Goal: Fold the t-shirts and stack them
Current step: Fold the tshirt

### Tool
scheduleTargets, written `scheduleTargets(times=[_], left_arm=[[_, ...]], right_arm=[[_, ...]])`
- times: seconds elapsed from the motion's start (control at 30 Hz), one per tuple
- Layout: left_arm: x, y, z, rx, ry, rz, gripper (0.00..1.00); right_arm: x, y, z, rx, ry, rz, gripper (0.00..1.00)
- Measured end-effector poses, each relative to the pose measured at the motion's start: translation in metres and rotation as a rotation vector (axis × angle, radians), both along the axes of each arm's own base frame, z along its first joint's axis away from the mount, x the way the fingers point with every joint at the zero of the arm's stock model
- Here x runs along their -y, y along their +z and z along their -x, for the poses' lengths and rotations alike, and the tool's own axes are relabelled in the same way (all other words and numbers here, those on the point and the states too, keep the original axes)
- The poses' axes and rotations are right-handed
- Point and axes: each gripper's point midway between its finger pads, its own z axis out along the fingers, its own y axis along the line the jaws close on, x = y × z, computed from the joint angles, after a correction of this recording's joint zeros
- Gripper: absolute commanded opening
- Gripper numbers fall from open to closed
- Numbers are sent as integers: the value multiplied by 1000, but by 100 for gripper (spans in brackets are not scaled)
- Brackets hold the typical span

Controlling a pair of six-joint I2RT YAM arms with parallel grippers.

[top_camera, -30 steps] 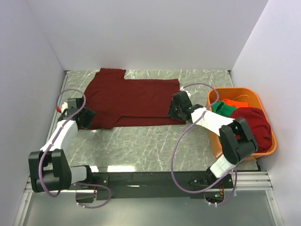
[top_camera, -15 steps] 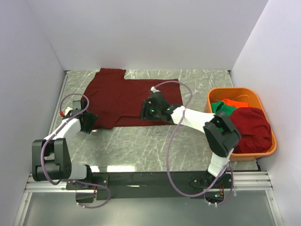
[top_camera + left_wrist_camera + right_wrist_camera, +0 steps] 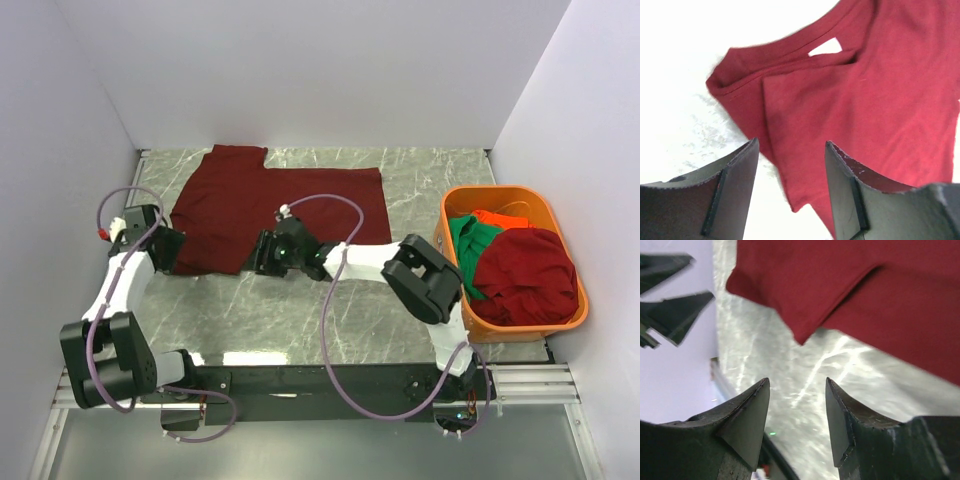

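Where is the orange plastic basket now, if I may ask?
Top view: the orange plastic basket sits at the right edge of the table, right of the spread maroon t-shirt.

A maroon shirt [image 3: 280, 205] lies spread flat toward the far side, left of centre. One sleeve points away at its far left, and a layer is folded over near its near-left corner. To the right, three more are bunched in the basket [image 3: 520, 329] – a green shirt [image 3: 468, 240] at the left, an orange-red shirt [image 3: 497, 217] at the far end, and a second maroon shirt [image 3: 530, 275] heaped over the near half.
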Motion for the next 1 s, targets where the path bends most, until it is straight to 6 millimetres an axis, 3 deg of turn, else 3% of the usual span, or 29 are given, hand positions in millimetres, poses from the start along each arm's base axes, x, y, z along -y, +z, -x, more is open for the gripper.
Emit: scheduleTargets(times=[0.23,0.63,1.0], left_arm=[[-10,30,-5,72,-10,-18,60],[-10,29,-1,63,-42,9,59],[-10,29,-2,67,-70,22,57]], right_arm=[[-28,-12,13,-100,-26,-92,53],[-57,-25,-2,-180,-99,-166,50],[-62,-35,-4,-201,-124,-152,45]])
